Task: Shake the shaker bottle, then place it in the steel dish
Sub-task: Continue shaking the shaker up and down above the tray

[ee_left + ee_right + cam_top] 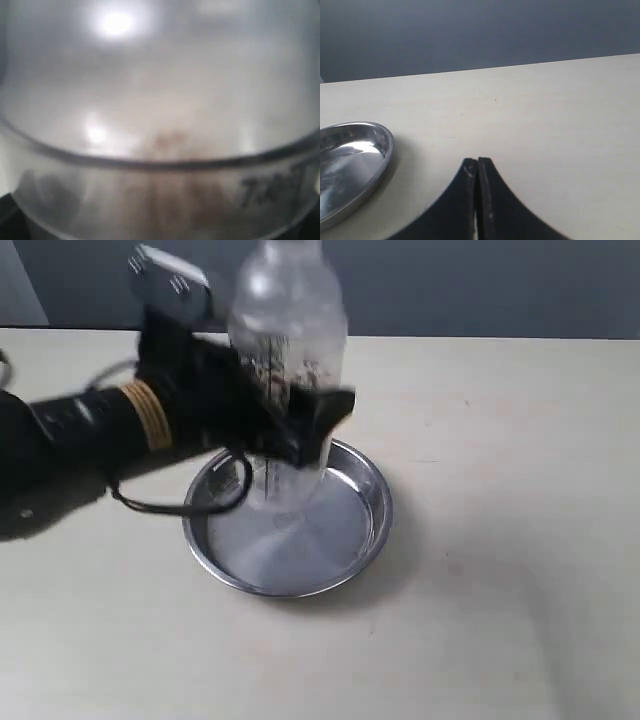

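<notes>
The clear shaker bottle [287, 330] stands upright above the steel dish [300, 540], its base in the air over the dish's flat bottom, not touching it. Brown bits and a black scale show through its wall. My left gripper [290, 415] is shut on the bottle's middle, reaching in from the left. In the left wrist view the blurred bottle [160, 125] fills the picture but for the dark fingertips at the lower corners. My right gripper [477, 167] is shut with nothing in it, well above the bare table, with the steel dish [385, 150] off to one side.
The beige table [500, 490] spreads around the dish. A black cable [215, 502] from the left arm hangs over the dish's left rim. A dark wall [480, 285] runs behind the table's far edge.
</notes>
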### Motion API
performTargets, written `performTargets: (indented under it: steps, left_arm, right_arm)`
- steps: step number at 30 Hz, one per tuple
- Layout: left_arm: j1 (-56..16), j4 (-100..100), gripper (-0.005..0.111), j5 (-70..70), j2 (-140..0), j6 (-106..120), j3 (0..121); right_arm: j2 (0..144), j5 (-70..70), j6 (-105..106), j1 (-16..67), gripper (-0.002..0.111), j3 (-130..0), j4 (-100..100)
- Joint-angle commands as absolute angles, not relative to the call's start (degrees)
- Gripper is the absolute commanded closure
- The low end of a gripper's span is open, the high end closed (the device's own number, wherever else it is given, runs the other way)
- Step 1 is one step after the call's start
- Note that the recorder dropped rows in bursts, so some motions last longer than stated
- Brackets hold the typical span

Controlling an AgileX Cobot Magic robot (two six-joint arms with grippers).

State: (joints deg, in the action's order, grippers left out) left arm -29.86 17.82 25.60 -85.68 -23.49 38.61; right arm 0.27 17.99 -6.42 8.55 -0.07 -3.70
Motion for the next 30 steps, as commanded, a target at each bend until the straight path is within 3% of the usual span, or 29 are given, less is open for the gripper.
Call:
performTargets:
  steps: [1,4,7,10,13,15,18,21,24,27,30]
  left_arm:
    - [-28.2,17.0,0.106,27.6,-80.7,-23.6,44.5]
    - [-29.0,19.6,0.106,24.3,-75.9,-23.6,48.5]
    - [-31.0,17.3,0.106,19.3,-83.8,-25.6,42.2]
    - [-31.2,18.4,0.106,26.7,-90.7,-32.7,36.3]
    - [-31.0,23.7,0.106,36.3,-83.7,-33.9,38.2]
    - [-31.0,24.2,0.106,33.9,-79.1,-30.1,41.2]
    - [-31.0,23.6,0.106,27.8,-83.8,-27.8,39.5]
    - [-29.7,19.3,0.106,32.5,-90.1,-28.4,38.7]
    - [-29.0,20.2,0.106,38.3,-82.3,-28.9,43.3]
    - [-30.0,21.2,0.106,28.1,-80.1,-26.8,46.1]
    - [-32.5,18.8,0.106,23.8,-89.4,-28.3,40.7]
  right_arm:
    - [0.0,17.5,-6.2,8.6,0.109,0.0,-3.6]
    - [0.0,17.5,-6.2,8.6,0.109,0.0,-3.6]
    - [0.0,17.5,-6.2,8.6,0.109,0.0,-3.6]
    - [0.0,17.5,-6.2,8.6,0.109,0.0,-3.6]
    - [0.0,17.5,-6.2,8.6,0.109,0.0,-3.6]
    - [0.0,17.5,-6.2,8.6,0.109,0.0,-3.6]
    - [0.0,17.5,-6.2,8.6,0.109,0.0,-3.6]
    - [0.0,17.5,-6.2,8.6,0.109,0.0,-3.6]
    - [0.0,17.5,-6.2,8.6,0.109,0.0,-3.6]
    - [0.0,17.5,-6.2,8.6,0.109,0.0,-3.6]
    - [0.0,17.5,-6.2,8.6,0.109,0.0,-3.6]
